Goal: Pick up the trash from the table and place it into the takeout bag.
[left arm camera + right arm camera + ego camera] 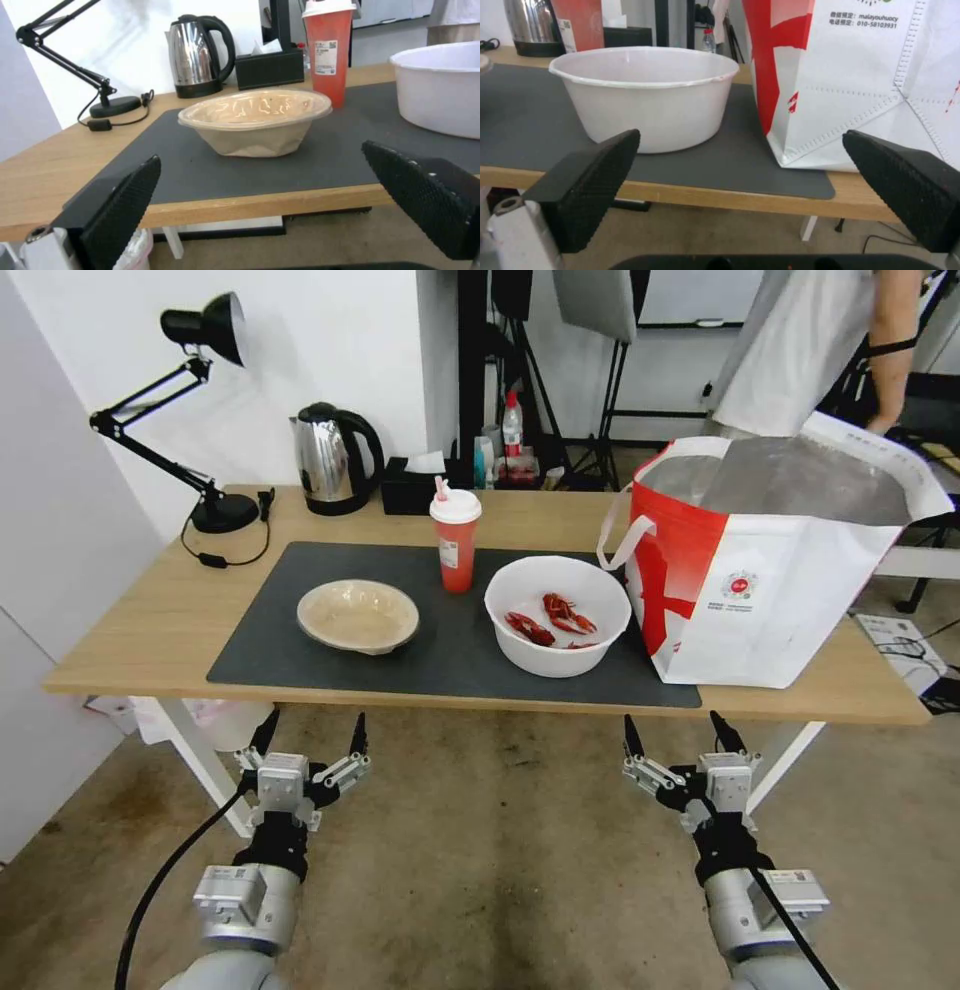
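Counter (150,640): long light-wood top on white legs, carrying a dark grey mat (450,655) along its near half.

Shallow beige bowl (357,615): stood on the mat's left part, upright, crinkled lining inside; seen from the left wrist (255,122) just in front of the cup.

Red drink cup (456,540): white lid and straw, upright at the mat's far edge, between the two bowls.

Deep white bowl (557,615): sat on the mat's right part, holding red crayfish shells (550,622); close beside the bag, whether touching could not be told.

Takeout bag (770,600): boxy, white with a red side panel and small round logo, foil lining showing at its open mouth; stood upright at the counter's right end, one corner on the mat.

Steel kettle (330,460), black tissue box (412,490), black desk lamp (190,410): ranged along the counter's far left.

Left claw (310,735): short of the counter's near edge, in front of the beige bowl, fingers spread wide, holding nothing.

Right claw (678,735): likewise short of the near edge, facing the white bowl and bag, fingers spread wide, holding nothing.
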You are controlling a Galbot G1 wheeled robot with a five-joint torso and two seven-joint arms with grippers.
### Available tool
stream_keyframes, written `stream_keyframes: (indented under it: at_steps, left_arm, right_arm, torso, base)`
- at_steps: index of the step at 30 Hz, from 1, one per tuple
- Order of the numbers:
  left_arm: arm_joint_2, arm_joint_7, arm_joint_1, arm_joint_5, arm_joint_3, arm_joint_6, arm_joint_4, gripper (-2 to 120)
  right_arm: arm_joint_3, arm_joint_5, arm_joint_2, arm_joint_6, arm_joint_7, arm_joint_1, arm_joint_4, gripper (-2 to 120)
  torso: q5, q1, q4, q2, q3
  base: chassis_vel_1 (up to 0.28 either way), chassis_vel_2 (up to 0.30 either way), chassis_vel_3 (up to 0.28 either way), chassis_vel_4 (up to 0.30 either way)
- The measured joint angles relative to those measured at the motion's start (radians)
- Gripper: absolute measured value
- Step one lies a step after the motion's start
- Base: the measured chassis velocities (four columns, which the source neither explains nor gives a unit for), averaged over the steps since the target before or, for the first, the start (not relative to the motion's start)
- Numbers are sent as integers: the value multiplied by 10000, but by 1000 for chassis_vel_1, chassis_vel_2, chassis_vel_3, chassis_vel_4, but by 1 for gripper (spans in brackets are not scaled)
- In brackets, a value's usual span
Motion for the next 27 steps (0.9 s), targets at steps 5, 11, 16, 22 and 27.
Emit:
stream_keyframes:
  at_steps: [5, 11, 16, 22, 27]
  left_arm:
    - [0, 0, 0, 0, 0, 0, 0, 100]
    - [0, -1, 0, 0, 0, 0, 0, 100]
    - [0, 0, 0, 0, 0, 0, 0, 100]
    - [0, 0, 0, 0, 0, 0, 0, 100]
    - [0, 0, 0, 0, 0, 0, 0, 100]
  right_arm:
    - [0, 0, 0, 0, 0, 0, 0, 100]
    - [0, 0, 0, 0, 0, 0, 0, 100]
    - [0, 0, 0, 0, -1, 0, 0, 100]
    - [0, 0, 0, 0, 0, 0, 0, 100]
    - [0, 0, 0, 0, 0, 0, 0, 100]
  torso:
    - [0, 0, 0, -1, 0]
    - [0, 0, 0, 0, 0]
    - [0, 0, 0, 0, 0]
    - [0, 0, 0, -1, 0]
    - [0, -1, 0, -1, 0]
  base:
    - [0, 0, 0, 0]
    - [0, 0, 0, 0]
    - [0, 0, 0, 0]
    - [0, 0, 0, 0]
    - [0, 0, 0, 0]
